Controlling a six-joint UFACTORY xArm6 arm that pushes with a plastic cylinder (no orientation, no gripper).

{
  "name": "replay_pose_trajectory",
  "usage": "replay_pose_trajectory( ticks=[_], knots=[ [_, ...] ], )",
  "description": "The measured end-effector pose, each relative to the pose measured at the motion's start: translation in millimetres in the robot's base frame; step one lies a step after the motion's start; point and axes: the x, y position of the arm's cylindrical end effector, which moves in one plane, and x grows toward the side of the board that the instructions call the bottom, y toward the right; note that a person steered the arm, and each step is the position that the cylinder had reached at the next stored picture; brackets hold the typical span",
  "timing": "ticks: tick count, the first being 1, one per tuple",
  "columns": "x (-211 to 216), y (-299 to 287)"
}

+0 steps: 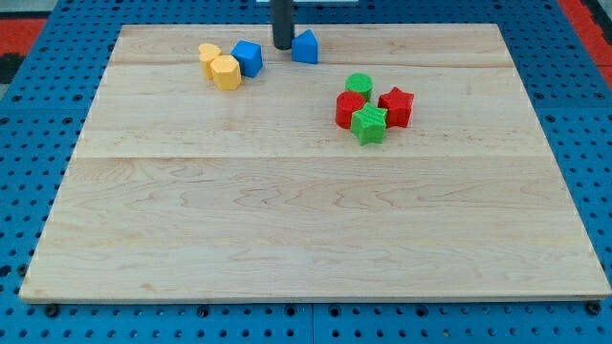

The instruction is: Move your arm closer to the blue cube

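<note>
Rested my tip (283,47) on worktop (306,229) between blue cube (248,57) and blue wedge-like block (305,47); no fingers fitted, nothing held.

The dark straight rod (282,24) is cut off at the view's top edge. It hides none of the small blue pointed block (306,47).

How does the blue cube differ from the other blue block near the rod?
The blue cube is box-shaped and touches a yellow block; the other blue block has a peaked top and stands alone. My tip is right beside the peaked block, while the cube sits further toward the view's left. Both are blue.
</note>
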Motion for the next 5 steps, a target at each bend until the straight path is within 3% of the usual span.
replay_pose_trajectory(
  ticks=[1, 2, 4, 5],
  knots=[
    [0, 37],
    [0, 37],
    [-10, -63],
    [-12, -78]
  ],
)
